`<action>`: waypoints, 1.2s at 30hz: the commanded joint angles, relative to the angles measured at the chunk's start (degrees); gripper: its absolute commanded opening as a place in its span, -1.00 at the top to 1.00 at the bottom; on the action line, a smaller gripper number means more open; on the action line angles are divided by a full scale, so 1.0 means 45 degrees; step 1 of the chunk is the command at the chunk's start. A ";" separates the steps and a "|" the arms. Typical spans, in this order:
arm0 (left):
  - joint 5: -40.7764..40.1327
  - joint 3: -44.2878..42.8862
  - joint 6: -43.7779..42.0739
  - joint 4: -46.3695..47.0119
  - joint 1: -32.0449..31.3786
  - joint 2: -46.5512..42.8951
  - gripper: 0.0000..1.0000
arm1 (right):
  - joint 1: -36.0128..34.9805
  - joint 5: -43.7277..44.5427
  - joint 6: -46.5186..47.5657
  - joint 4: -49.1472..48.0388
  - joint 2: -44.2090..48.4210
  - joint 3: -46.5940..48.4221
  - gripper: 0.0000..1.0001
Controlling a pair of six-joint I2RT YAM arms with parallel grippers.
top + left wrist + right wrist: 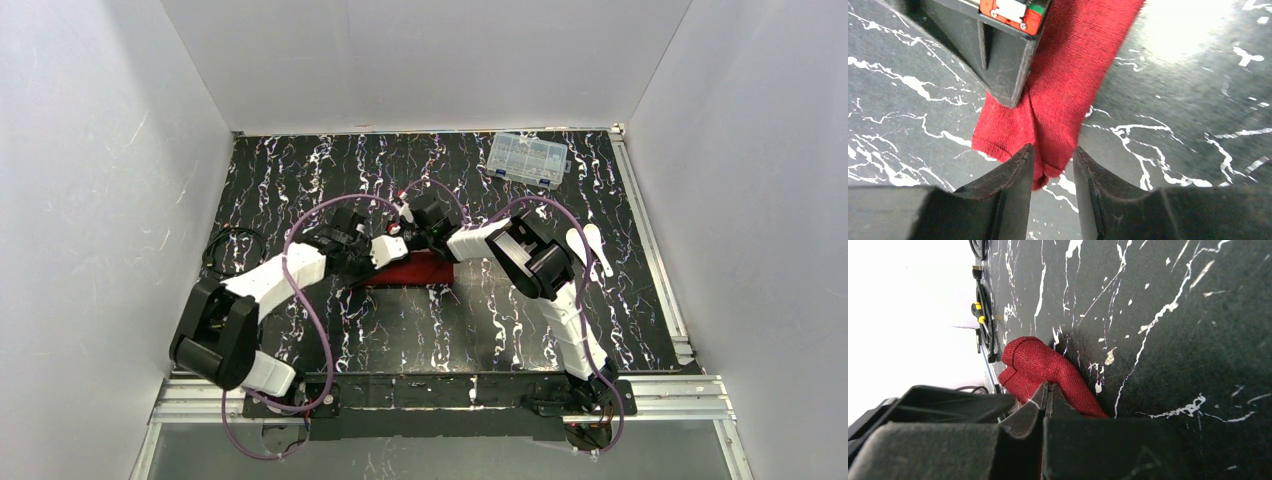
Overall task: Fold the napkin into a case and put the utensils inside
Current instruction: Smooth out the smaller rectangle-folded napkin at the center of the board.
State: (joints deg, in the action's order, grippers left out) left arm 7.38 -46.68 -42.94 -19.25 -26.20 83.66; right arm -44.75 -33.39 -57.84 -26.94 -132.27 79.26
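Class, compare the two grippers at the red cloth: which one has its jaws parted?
The left gripper: its jaws stand apart with the end of the napkin between them, while the right gripper has its jaws pinched shut on it.

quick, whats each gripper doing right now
left gripper: open, the end of the napkin lies in the gap, not pinched
right gripper: closed, pinching the napkin
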 commanded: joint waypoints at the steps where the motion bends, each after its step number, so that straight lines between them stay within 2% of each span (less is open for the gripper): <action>1: 0.1314 -0.1211 0.0149 -0.2841 0.0149 -0.1753 0.31 | -0.0110 0.0622 0.1218 0.1735 -0.0704 0.0139 0.97; 3: 0.2093 -0.1717 -0.0180 -0.3575 0.0466 -0.2484 0.27 | -0.0122 0.0622 0.1397 0.1877 -0.0688 0.0149 0.97; 6: 0.3239 -0.2139 -0.0741 -0.4125 0.0959 -0.3429 -0.01 | -0.0139 0.0526 0.1770 0.2191 -0.0668 0.0176 0.97; 8: 0.3612 -0.2106 -0.1134 -0.4276 0.1123 -0.3833 -0.09 | -0.0157 0.0372 0.1953 0.2376 -0.0702 0.0179 0.97; 10: 0.4126 -0.1892 -0.1996 -0.4710 0.1117 -0.3999 -0.12 | -0.0215 0.0102 0.1994 0.2366 -0.0769 0.0107 0.97; 12: 0.4770 -0.1140 -0.3471 -0.4981 0.1129 -0.4320 -0.27 | -0.0308 -0.0220 0.2083 0.2388 -0.0837 0.0081 0.97; 15: 0.5128 0.0679 -0.5920 -0.4067 0.1134 -0.5159 -0.31 | -0.0430 -0.0507 0.2558 0.2762 -0.0769 -0.0059 0.97; 19: 0.4570 0.2746 -0.8608 -0.2261 0.1131 -0.5533 -0.33 | -0.0495 -0.0997 0.2955 0.2876 -0.0666 -0.0318 0.97; 23: 0.4281 0.3139 -0.9543 -0.1320 0.1133 -0.4849 -0.33 | -0.0554 -0.1472 0.3188 0.2920 -0.0642 -0.0469 0.97; 28: 0.4318 0.4163 -0.9708 0.1116 0.1123 -0.4605 -0.33 | -0.0580 -0.1812 0.3301 0.2848 -0.0646 -0.0626 0.97; 36: 0.4042 0.4854 -1.1341 0.0302 0.1134 -0.4472 -0.25 | -0.0553 -0.2281 0.3343 0.2632 -0.0859 -0.0648 0.97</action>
State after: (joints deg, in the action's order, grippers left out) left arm 25.34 -26.79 -88.38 -16.01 -21.15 64.49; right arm -46.30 -44.73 -46.41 -23.49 -132.27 78.96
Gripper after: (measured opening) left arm 0.636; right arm 0.029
